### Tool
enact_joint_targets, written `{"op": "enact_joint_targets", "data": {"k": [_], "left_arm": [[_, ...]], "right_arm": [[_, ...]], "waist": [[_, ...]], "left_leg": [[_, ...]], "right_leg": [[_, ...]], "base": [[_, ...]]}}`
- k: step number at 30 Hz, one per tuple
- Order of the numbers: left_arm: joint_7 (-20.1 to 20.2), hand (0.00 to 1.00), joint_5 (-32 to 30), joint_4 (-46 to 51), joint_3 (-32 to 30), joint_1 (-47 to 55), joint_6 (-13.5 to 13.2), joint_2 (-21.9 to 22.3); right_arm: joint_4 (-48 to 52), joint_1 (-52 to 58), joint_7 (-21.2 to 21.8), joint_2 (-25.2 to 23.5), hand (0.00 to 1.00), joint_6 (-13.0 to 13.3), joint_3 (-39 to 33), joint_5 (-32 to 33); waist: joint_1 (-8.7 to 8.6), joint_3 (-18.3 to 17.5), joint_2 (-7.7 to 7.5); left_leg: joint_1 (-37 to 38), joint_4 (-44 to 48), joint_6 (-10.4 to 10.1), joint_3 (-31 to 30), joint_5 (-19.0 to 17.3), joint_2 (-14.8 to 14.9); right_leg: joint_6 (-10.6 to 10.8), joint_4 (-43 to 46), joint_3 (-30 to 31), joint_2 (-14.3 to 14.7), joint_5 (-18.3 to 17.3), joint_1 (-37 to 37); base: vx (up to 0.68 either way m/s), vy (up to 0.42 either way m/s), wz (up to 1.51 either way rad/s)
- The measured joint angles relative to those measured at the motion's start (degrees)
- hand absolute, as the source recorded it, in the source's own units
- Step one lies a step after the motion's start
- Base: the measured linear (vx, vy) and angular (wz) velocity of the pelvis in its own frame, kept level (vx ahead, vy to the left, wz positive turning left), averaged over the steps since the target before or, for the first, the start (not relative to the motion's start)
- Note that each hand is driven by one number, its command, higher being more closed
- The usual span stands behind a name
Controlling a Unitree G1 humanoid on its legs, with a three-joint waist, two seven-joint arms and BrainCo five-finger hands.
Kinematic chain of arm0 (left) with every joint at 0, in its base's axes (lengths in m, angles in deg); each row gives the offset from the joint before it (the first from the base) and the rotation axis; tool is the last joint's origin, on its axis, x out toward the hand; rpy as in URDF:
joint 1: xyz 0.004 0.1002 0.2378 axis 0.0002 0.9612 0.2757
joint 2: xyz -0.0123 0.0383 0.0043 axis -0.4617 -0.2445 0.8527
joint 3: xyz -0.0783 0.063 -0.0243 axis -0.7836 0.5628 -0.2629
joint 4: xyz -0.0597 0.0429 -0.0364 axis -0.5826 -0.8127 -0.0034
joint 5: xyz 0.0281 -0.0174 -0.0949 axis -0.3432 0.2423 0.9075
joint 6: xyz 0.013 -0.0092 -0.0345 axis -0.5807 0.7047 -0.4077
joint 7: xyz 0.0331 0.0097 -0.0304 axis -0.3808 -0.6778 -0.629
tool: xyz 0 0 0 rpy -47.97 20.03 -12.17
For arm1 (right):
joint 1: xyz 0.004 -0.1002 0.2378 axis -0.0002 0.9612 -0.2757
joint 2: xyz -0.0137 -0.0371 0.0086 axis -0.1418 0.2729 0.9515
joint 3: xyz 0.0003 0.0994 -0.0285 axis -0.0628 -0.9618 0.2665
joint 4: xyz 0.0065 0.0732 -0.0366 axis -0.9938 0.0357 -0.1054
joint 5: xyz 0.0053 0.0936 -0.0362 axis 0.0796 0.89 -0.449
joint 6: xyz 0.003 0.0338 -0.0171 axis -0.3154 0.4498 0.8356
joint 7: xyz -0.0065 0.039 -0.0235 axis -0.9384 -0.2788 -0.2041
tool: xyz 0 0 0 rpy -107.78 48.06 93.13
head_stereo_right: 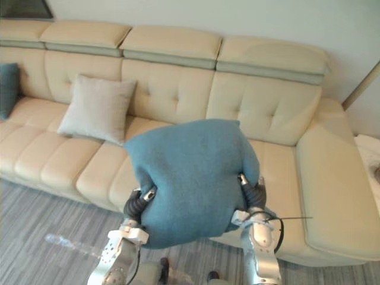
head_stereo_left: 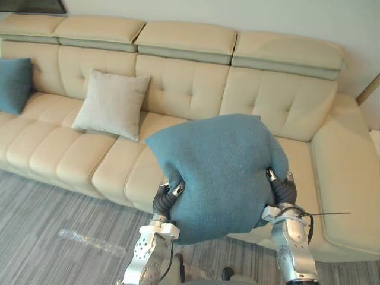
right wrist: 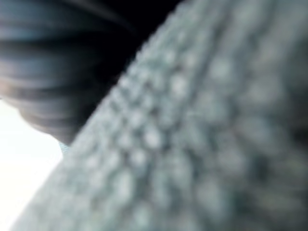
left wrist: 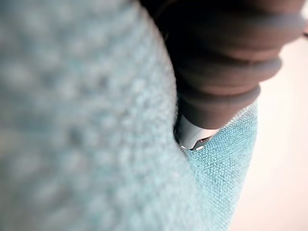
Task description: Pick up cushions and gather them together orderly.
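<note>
A large teal cushion [head_stereo_left: 219, 172] hangs in the air in front of the sofa's right half, squeezed between my two hands. My left hand [head_stereo_left: 166, 202] presses into its lower left side and my right hand [head_stereo_left: 284, 190] into its right side. Both dark wrist covers show at the cushion's edges; silver fingertips of each hand show too. The teal weave [left wrist: 86, 120] lies right against the left wrist camera, and the same cloth [right wrist: 192, 134] against the right one. A beige cushion [head_stereo_left: 111, 104] leans on the sofa back at the left. A second teal cushion [head_stereo_left: 13, 83] stands at the far left.
The long cream tufted sofa [head_stereo_left: 190, 83] spans the view, with a wide armrest [head_stereo_left: 347, 172] at its right end. Grey striped carpet [head_stereo_left: 53, 225] lies in front of it. A wall runs behind the sofa.
</note>
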Motion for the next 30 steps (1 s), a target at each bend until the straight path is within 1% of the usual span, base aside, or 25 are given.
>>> {"op": "enact_joint_targets", "data": {"k": [2, 3, 4, 5, 6, 7, 8, 9, 10, 11, 12, 14, 15, 16, 17, 18, 19, 20, 21, 22, 23, 24, 25, 28, 30], "left_arm": [[-0.01, 1.0, 0.0, 0.13, 0.0, -0.05, -0.01, -0.33], [-0.03, 1.0, 0.0, 0.11, -0.01, -0.01, 0.05, -0.72], [-0.04, 1.0, 0.0, 0.12, -0.07, -0.04, -0.02, -0.96], [-0.04, 1.0, 0.0, 0.14, -0.1, -0.06, -0.23, -1.14], [-0.03, 1.0, -0.02, 0.15, -0.63, -0.08, -0.68, -1.23], [-0.03, 1.0, -0.02, 0.14, -0.99, -0.07, -0.69, -1.3], [-0.03, 1.0, -0.01, 0.13, -1.61, -0.07, -0.67, -1.65], [-0.03, 1.0, -0.01, 0.14, -1.89, -0.06, -0.63, -2.28], [-0.03, 1.0, -0.02, -0.1, -2.06, -0.22, -0.55, -3.2], [-0.03, 1.0, -0.02, -0.88, -2.06, -0.23, 0.06, -2.32], [-0.01, 1.0, -0.06, -0.9, -1.86, -0.12, 0.44, -1.44], [-0.01, 1.0, -0.08, -1.03, -1.76, -0.19, 0.61, -0.4], [0.0, 1.0, -0.09, -1.04, -1.61, -0.28, 0.8, -0.35], [0.0, 1.0, -0.08, -1.02, -1.61, -0.32, 0.83, -0.19], [0.0, 1.0, -0.08, -1.02, -1.62, -0.16, 0.92, 0.31], [0.0, 1.0, -0.08, -1.01, -1.67, -0.09, 0.96, 0.48], [0.0, 1.0, -0.08, -0.98, -1.82, -0.09, 0.9, 0.42], [0.0, 1.0, -0.09, -0.82, -1.8, -0.1, 0.72, 0.46], [0.03, 1.0, -0.11, -0.23, -1.79, -0.47, 0.39, 0.9], [0.04, 1.0, -0.13, -0.02, -1.79, -0.94, 0.0, 1.3], [0.05, 1.0, -0.2, -0.01, -1.8, -1.37, -0.13, 1.4], [0.05, 1.0, -0.52, -0.04, -1.8, -1.75, -0.23, 1.44], [0.05, 1.0, -0.53, -0.5, -1.87, -1.82, -0.28, 1.06], [0.05, 1.0, -0.55, -0.74, -1.78, -1.79, 0.19, 0.92], [0.05, 1.0, -0.55, -1.0, -1.67, -1.77, 0.26, 0.69]], "right_arm": [[-0.09, 0.05, 0.0, -0.5, 1.0, -0.02, -0.05, -0.07], [-0.53, 0.1, 0.06, -0.87, 1.0, -0.02, -0.05, -0.1], [-0.82, 0.14, 0.12, -1.04, 1.0, -0.02, -0.03, -0.1], [-0.82, 0.08, 0.22, -1.05, 1.0, -0.01, 0.01, -0.09], [-1.22, -0.49, 0.76, -0.81, 1.0, 0.05, 0.28, -0.08], [-1.83, -1.01, 0.91, -0.7, 1.0, 0.06, 0.67, -0.08], [-3.3, -2.02, 1.23, -0.52, 1.0, 0.11, 1.0, -0.08], [-4.35, -2.46, 1.32, -0.72, 1.0, 0.11, 1.26, -0.07], [-5.84, -2.56, 1.34, -0.89, 1.0, 0.11, 1.81, -0.07], [-7.31, -2.53, 1.34, -0.16, 1.0, -0.03, 1.82, -0.05], [-7.43, -1.87, 1.34, 1.21, 1.0, -0.32, 1.77, -0.02], [-7.41, -1.15, 1.33, 2.39, 1.0, -0.45, 1.69, 0.01], [-7.1, -0.58, 1.11, 2.21, 1.0, -0.46, 1.58, 0.06], [-6.35, -0.18, 1.02, 2.18, 1.0, -0.5, 1.54, 0.07], [-3.6, 1.0, 0.98, 2.26, 1.0, -0.68, 1.31, 0.05], [-1.92, 1.62, 0.94, 2.22, 1.0, -0.68, 1.21, 0.08], [-0.49, 1.78, 0.94, 1.97, 1.0, -0.65, 1.17, 0.05], [0.13, 1.71, 0.94, 1.79, 1.0, -0.43, 0.98, 0.06], [1.35, 1.52, 0.93, 1.67, 1.0, 0.02, 0.38, 0.06], [1.7, 1.21, 0.89, 1.71, 1.0, 0.66, 0.2, 0.05], [1.65, 0.91, 0.88, 1.68, 1.0, 0.74, 0.01, 0.05], [1.03, 0.28, 0.88, 1.76, 1.0, 0.73, -0.24, 0.01], [-0.74, -0.41, 0.88, 1.1, 1.0, 0.59, -0.25, -0.03], [-0.88, 0.26, 0.88, 0.41, 1.0, -0.09, -0.78, -0.07], [-0.88, 0.5, 0.88, -0.11, 1.0, -0.13, -0.84, -0.1]], "waist": [[-0.7, 0.25, -0.1], [-1.52, 0.25, -0.19], [-2.14, 0.21, -0.2], [-2.23, 0.06, -0.32], [-2.21, -0.18, -0.69], [-2.14, -0.19, -0.73], [-2.13, -0.25, -0.82], [-2.08, -0.61, -1.44], [-2.31, -0.9, -2.81], [-2.48, -0.85, -1.4], [-2.5, -0.97, 0.34], [-2.66, -0.83, 2.12], [-3.01, -0.65, 2.1], [-3.03, -0.34, 2.14], [-2.74, 0.17, 2.69], [-2.21, 0.36, 2.91], [-1.55, 0.46, 2.46], [-1.15, 0.36, 1.97], [-1.16, 0.22, 2.03], [-1.17, -0.09, 2.2], [-1.18, -0.27, 2.33], [-1.0, -0.73, 3.16], [-0.31, -0.84, 2.95], [-0.4, -0.79, 1.77], [-0.43, -0.94, 1.47]], "left_leg": [[3.7, -1.48, 0.95, 1.83, -0.82, -0.37], [5.99, -2.51, 1.27, 2.47, -1.06, -0.6], [7.55, -3.31, 1.25, 2.78, -1.09, -0.55], [8.49, -4.17, 0.96, 3.49, -1.27, -0.28], [9.18, -5.08, 0.16, 4.63, -1.77, 0.56], [9.41, -5.26, -0.32, 5.21, -2.06, 1.12], [9.62, -5.05, -1.21, 6.08, -2.58, 1.97], [9.68, -4.87, -1.96, 6.74, -3.04, 2.05], [10.21, -4.51, -3.0, 6.66, -4.02, 1.24], [10.39, -3.78, -3.43, 5.88, -4.77, 2.71], [10.32, -3.49, -4.16, 4.74, -5.93, 4.35], [10.26, -2.33, -5.09, 4.15, -6.63, 7.0], [9.6, 0.56, -5.4, 3.0, -6.4, 7.73], [7.99, 4.72, -5.62, 1.89, -6.21, 8.43], [4.81, 13.68, -5.3, 0.4, -5.1, 9.89], [3.09, 17.96, -5.09, 0.31, -3.43, 10.72], [1.72, 21.57, -4.77, 0.24, -1.48, 10.92], [1.33, 21.35, -4.42, 0.17, -2.15, 10.53], [0.98, 17.89, -3.17, 0.06, -4.89, 9.26], [0.59, 12.46, -2.46, -1.09, -6.22, 7.56], [0.78, 7.23, -2.25, -2.03, -6.03, 6.29], [1.98, -1.34, -2.1, -3.25, -2.76, 5.33], [3.52, -3.5, -3.95, -3.01, -0.43, 4.84], [5.47, -5.6, -3.73, -1.25, -0.07, 3.82], [7.25, -7.73, -3.19, -0.19, 0.28, 3.02]], "right_leg": [[1.1, 14.25, -1.43, -1.54, -0.3, -6.27], [0.45, 19.41, -3.81, -3.05, -1.42, -7.99], [-0.32, 20.93, -5.85, -3.91, -2.45, -8.63], [-0.95, 20.53, -7.18, -4.23, -2.87, -9.47], [-1.77, 16.49, -9.73, -4.12, -2.96, -10.96], [-2.38, 13.13, -10.81, -3.7, -2.52, -11.09], [-3.9, 7.05, -12.21, -2.97, -0.68, -10.98], [-4.6, 2.21, -12.78, -2.81, 2.11, -10.38], [-3.85, -2.32, -12.11, -2.99, 8.92, -9.53], [-4.17, -2.4, -12.33, -1.48, 8.88, -8.54], [-4.51, -4.0, -12.84, 0.41, 8.84, -7.55], [-5.84, -5.8, -14.25, 2.87, 8.14, -5.85], [-6.2, -6.26, -14.95, 3.73, 6.72, -4.89], [-6.67, -6.31, -15.65, 4.1, 6.36, -4.09], [-7.57, -6.47, -16.39, 5.19, 5.62, -2.17], [-7.84, -6.93, -16.45, 5.74, 5.42, -0.73], [-8.26, -8.62, -16.29, 5.77, 5.39, 1.06], [-8.29, -9.71, -16.29, 5.61, 5.4, 1.87], [-8.9, -11.07, -16.28, 5.28, 5.78, 2.5], [-9.0, -12.07, -16.28, 4.96, 6.18, 2.46], [-8.64, -12.75, -16.2, 4.85, 6.56, 2.39], [-7.4, -13.34, -16.01, 5.39, 7.66, 2.27], [-6.86, -13.55, -14.64, 5.41, 8.04, 2.52], [-5.5, -16.04, -12.29, 4.8, 9.09, 3.79], [-4.99, -17.35, -11.14, 4.29, 9.46, 4.58]], "base": [[0.19, 0.124, -0.43], [0.18, 0.077, -0.15], [0.21, 0.056, -0.12], [0.19, 0.008, -0.29], [0.18, -0.054, -0.4], [0.14, -0.086, -0.53], [0.15, -0.129, -0.45], [0.16, -0.176, -0.41], [0.17, -0.199, -0.28], [0.16, -0.212, -0.19], [0.11, -0.152, -0.15], [0.14, -0.156, 0.03], [0.16, -0.185, 0.26], [0.12, -0.183, 0.36], [0.1, -0.147, 0.2], [0.11, -0.12, 0.08], [0.11, -0.073, -0.01], [0.13, -0.072, 0.09], [0.11, -0.023, 0.16], [0.1, 0.002, 0.12], [0.13, 0.073, -0.08], [0.13, 0.091, -0.39], [0.19, 0.094, -0.44], [0.16, 0.091, -0.29], [0.1, 0.087, -0.3]]}}
